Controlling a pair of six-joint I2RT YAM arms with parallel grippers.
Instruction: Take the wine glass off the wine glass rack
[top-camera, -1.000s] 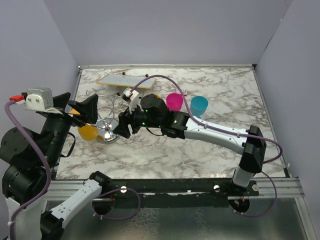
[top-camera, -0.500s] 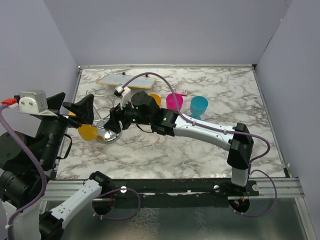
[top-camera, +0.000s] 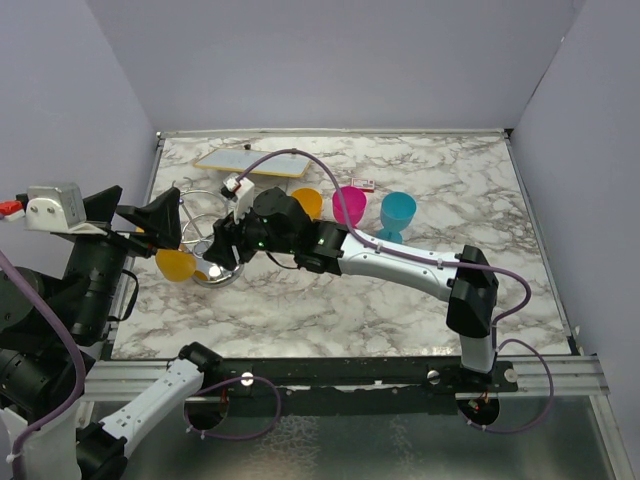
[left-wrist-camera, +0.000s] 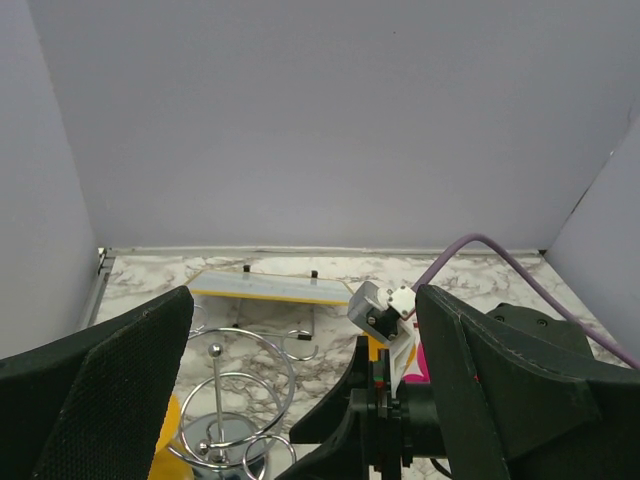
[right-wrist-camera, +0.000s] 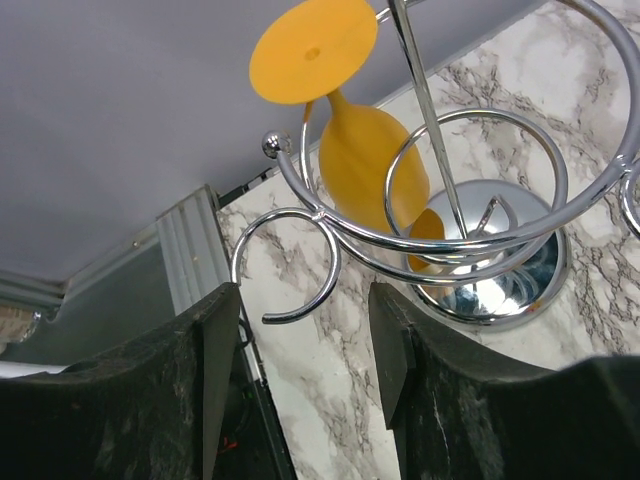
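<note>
While the orange wine glass hangs inverted, the right hand stands half-open, empty.

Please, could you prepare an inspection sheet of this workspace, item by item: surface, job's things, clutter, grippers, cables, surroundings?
Surface: marble-pattern table.
Job's things: chrome wine glass rack stands on the table; orange wine glass hangs in its loop, foot up.
Clutter: flat board at the back; second orange glass, pink glass and blue glass stand behind the right arm.
Grippers: left gripper open, empty; right gripper open, empty, close to the rack.
Cables: purple cable arcs above the right arm.
Surroundings: plain lilac walls.
</note>
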